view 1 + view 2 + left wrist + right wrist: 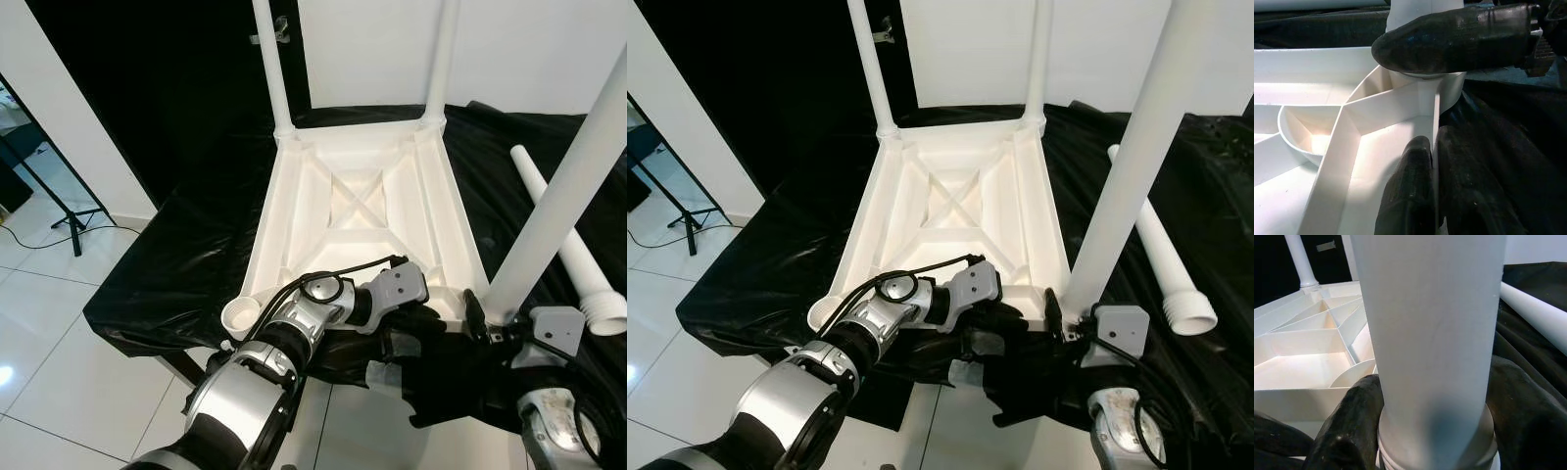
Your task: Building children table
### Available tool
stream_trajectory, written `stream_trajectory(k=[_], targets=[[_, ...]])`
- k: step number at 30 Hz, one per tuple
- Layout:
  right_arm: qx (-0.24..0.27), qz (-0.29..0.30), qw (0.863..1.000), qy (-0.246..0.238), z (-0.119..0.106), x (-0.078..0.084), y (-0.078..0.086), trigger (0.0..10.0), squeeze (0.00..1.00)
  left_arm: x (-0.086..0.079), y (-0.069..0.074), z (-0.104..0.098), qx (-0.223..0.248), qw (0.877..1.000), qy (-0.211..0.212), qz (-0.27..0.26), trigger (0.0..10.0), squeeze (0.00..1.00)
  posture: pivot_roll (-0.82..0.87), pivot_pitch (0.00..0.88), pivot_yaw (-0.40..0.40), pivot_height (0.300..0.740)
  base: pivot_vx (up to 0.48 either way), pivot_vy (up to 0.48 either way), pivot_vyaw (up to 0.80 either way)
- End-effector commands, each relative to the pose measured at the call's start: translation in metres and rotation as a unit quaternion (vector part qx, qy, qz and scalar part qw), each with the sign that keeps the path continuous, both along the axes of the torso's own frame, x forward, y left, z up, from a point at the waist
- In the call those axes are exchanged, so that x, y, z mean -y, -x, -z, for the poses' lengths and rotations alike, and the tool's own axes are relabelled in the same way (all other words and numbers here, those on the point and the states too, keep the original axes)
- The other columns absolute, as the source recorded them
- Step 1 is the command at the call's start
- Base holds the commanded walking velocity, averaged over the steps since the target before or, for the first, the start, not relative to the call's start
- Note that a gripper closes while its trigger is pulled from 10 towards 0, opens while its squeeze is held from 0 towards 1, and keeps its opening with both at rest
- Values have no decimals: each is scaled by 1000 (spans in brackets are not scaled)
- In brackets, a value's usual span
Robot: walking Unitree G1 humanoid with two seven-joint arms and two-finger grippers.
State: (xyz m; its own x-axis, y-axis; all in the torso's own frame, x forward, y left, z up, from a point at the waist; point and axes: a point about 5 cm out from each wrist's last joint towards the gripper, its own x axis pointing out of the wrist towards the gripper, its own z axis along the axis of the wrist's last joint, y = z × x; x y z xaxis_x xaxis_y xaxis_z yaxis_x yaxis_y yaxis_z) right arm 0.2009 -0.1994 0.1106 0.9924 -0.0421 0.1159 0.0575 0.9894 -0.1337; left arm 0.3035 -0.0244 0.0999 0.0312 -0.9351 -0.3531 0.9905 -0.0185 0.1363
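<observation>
White table (358, 211), white legs (563, 201), black plastic sheet (186, 255), white floor tiles (59, 323)

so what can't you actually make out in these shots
- Tops of the two far legs: cut off by the upper edge of the eye views.
- Seating of the near right leg in its socket: the right gripper hides the joint.
- Left gripper: black fingers merge with the black sheet in the eye views.
- Loose leg: part of it lies behind the held leg.
</observation>
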Motion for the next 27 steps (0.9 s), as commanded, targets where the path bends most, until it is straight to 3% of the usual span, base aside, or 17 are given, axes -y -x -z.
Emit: stream_trajectory(k=[1,2,4,5,8,9,14,18,19,21,22,27], targets=[[-20,-6,1000,-5,7,1,-1,10000,137,-14,2,32,-28,994,-50,-94,10000,0,-2,0,104,740,0,0,0],[-20,-31,999,3,5,1,-2,10000,1000,-14,2,31,-28,994,-49,-95,10000,0,-6,0,105,740,0,0,0],[-20,-31,999,3,5,1,-2,10000,1000,-14,2,31,-28,994,-49,-95,10000,0,-6,0,105,740,0,0,0],[-32,-93,994,40,2,4,-5,10000,184,-12,2,31,-27,994,-49,-92,10000,0,-14,0,107,740,0,0,0],[-38,-111,992,53,2,6,-6,10000,184,-12,2,30,-27,994,-49,-91,10000,0,-14,0,107,740,0,0,0],[-46,-138,987,71,0,9,-7,10000,0,-11,2,30,-27,994,-48,-90,10000,0,-15,0,107,740,0,0,0],[-58,-184,976,104,-2,13,-7,10000,0,-10,3,30,-28,994,-47,-90,10000,0,-15,0,106,740,0,0,0],[-89,-238,958,134,-2,19,-5,10000,0,-11,3,31,-30,994,-47,-92,10000,0,-6,0,97,740,0,0,0],[-97,-250,954,136,-3,22,-4,7765,0,-11,3,32,-30,994,-47,-94,10000,0,-5,0,96,740,0,0,0],[-101,-257,952,135,-3,23,-4,7765,0,-12,3,32,-30,994,-46,-95,10000,0,-3,0,94,740,0,0,0],[-102,-265,950,132,-4,24,-3,0,0,-12,3,32,-30,994,-46,-95,10000,0,-3,0,94,740,0,0,0],[-95,-268,952,117,-7,25,-3,0,0,-12,3,32,-31,994,-46,-96,10000,0,-2,0,96,740,0,0,0]])
